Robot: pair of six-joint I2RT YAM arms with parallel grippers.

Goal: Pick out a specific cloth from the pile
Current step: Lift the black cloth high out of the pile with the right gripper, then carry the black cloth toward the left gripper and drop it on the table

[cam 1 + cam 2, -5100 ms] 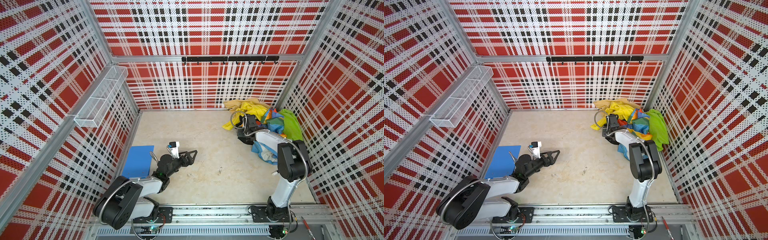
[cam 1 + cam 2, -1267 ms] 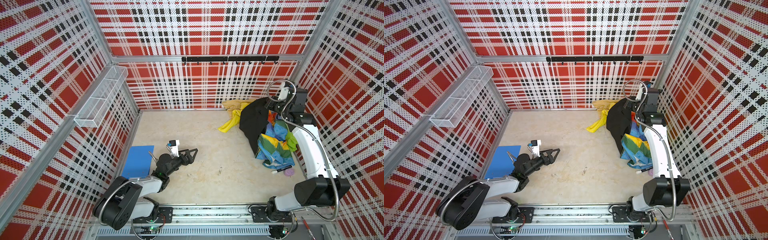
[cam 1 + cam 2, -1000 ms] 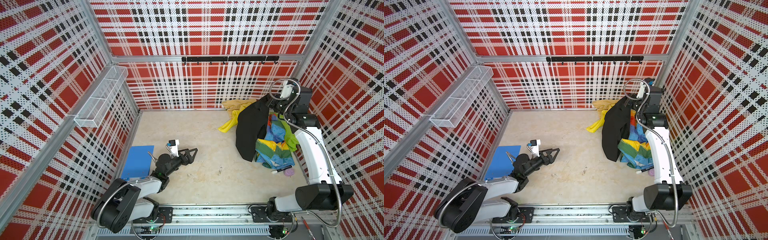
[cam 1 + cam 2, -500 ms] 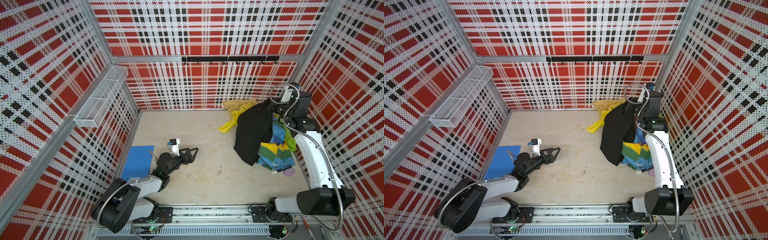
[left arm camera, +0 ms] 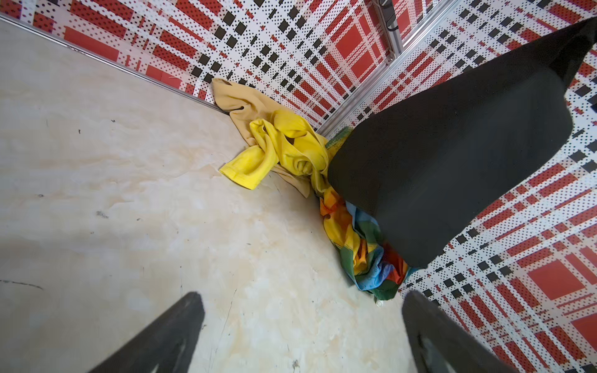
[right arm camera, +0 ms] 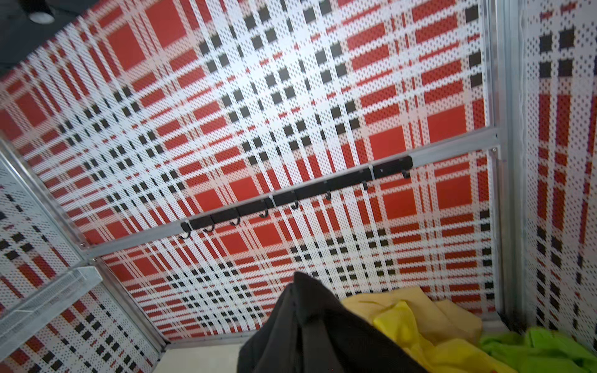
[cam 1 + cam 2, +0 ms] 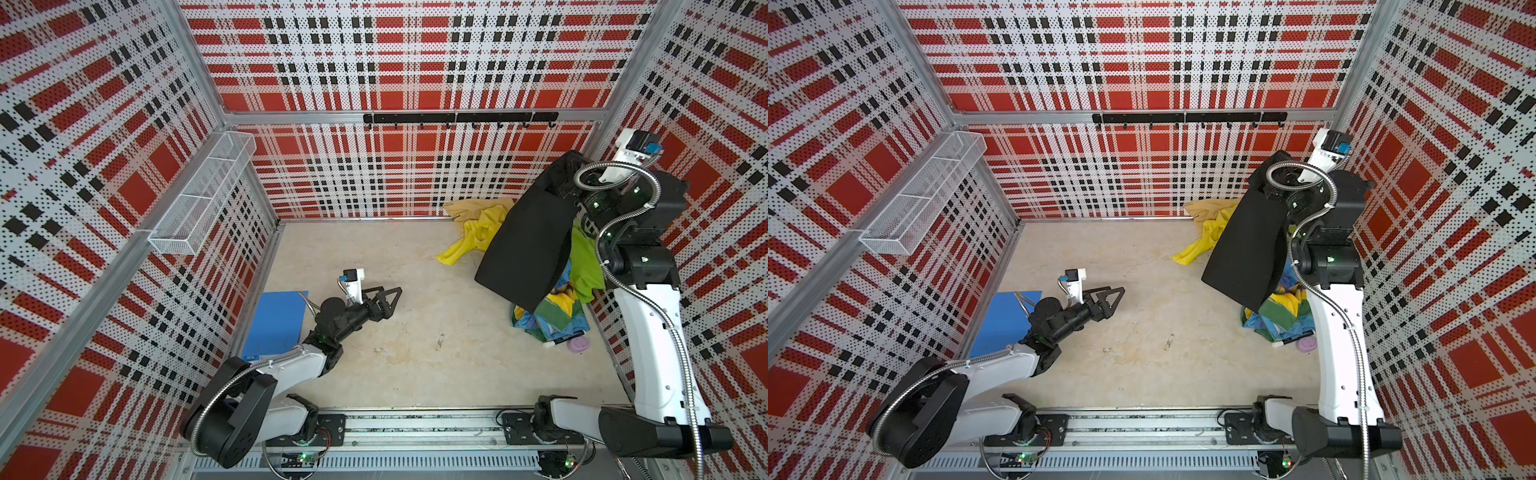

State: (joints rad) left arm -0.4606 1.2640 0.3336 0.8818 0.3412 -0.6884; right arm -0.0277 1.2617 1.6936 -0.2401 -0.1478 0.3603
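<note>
The cloth (image 7: pixel 528 245), plain matte black, hangs in the air at the back right, and both top views show my right gripper (image 7: pixel 567 176) shut on its upper edge. Its lower end dangles over the pile (image 7: pixel 552 311). That pile is a heap of yellow cloth (image 5: pixel 281 145), tan cloth, lime-green cloth (image 6: pixel 542 352) and rainbow patchwork (image 5: pixel 358 239) in the corner. The right wrist view shows the black fabric (image 6: pixel 316 329) bunched over the jaws. My left gripper (image 7: pixel 388 296) lies low over the floor at the left, open and empty, pointing toward the pile.
A blue mat (image 7: pixel 276 324) lies by the left wall. A wire basket (image 7: pixel 203 199) hangs on that wall and a black hook rail (image 7: pixel 457 118) on the back wall. A marker (image 7: pixel 563 338) and a pink lid (image 7: pixel 579 344) lie beside the pile.
The right gripper has gone from down in the pile to high near the back corner, lifting the black cloth out; in the last second the cloth swung slightly. The left arm stayed put.
</note>
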